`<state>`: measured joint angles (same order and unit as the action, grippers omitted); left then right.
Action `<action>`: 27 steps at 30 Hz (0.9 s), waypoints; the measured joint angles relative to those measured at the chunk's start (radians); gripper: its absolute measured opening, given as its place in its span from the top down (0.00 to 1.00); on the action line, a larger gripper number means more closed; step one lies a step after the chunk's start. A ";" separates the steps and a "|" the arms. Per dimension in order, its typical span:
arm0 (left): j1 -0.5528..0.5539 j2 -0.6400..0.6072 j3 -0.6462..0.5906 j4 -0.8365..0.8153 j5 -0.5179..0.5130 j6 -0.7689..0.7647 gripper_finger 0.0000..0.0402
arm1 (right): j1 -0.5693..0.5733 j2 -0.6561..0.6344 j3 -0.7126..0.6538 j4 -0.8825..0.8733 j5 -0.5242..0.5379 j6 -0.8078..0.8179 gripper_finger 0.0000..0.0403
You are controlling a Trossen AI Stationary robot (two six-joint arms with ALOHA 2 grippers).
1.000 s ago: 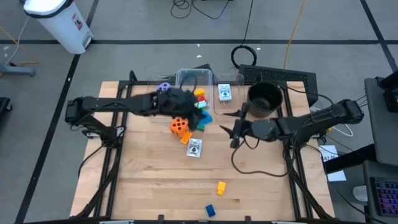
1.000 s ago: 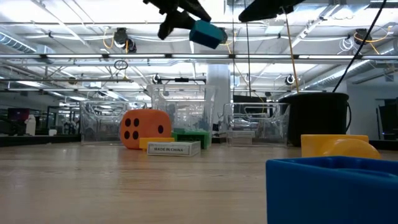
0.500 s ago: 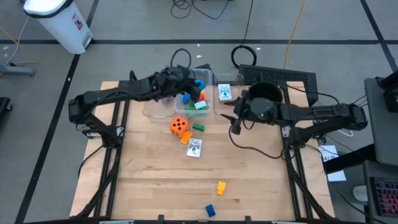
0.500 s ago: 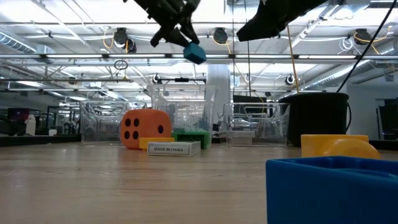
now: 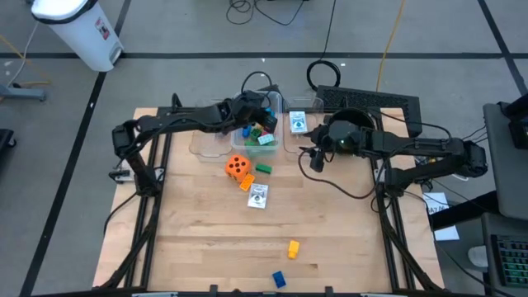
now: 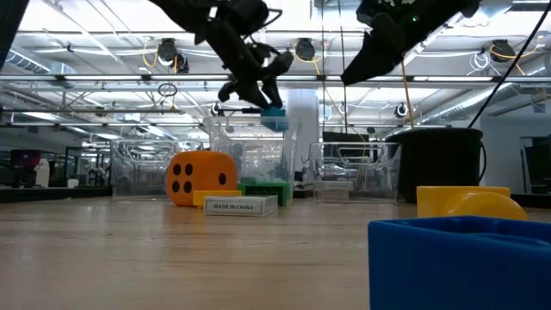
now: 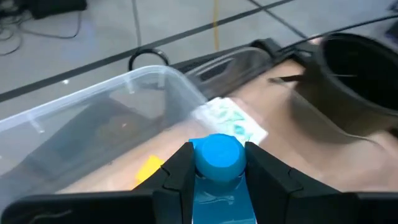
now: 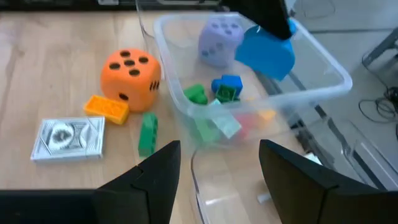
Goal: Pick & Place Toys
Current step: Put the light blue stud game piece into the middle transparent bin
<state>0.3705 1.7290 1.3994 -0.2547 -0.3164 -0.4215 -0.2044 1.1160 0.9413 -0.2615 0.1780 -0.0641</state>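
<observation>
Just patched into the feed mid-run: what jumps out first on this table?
The left gripper hangs over the clear tub at the table's far edge, clamped on a blue block; the tub already holds several blocks, with a purple die just outside it. Just in front of the tub sits a bright orange die, with a white card nearer the table's middle. The right gripper hovers open beside the black pot.
</observation>
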 joint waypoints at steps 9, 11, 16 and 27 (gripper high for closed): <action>0.093 0.105 -0.001 0.064 0.000 -0.062 0.73 | -0.007 0.000 0.000 -0.003 0.002 0.037 0.48; 0.110 0.121 -0.001 0.076 0.002 -0.072 0.73 | -0.007 0.000 0.000 -0.006 0.003 0.072 0.49; 0.139 0.162 -0.001 0.096 0.051 -0.090 0.73 | -0.007 0.000 0.000 -0.001 0.033 0.086 0.50; 0.138 0.226 -0.001 0.157 0.140 -0.088 0.73 | -0.047 0.000 0.000 0.003 0.083 0.134 0.51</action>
<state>0.5081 1.9547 1.3987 -0.0975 -0.1763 -0.5092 -0.2518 1.1156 0.9413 -0.2588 0.2609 0.0699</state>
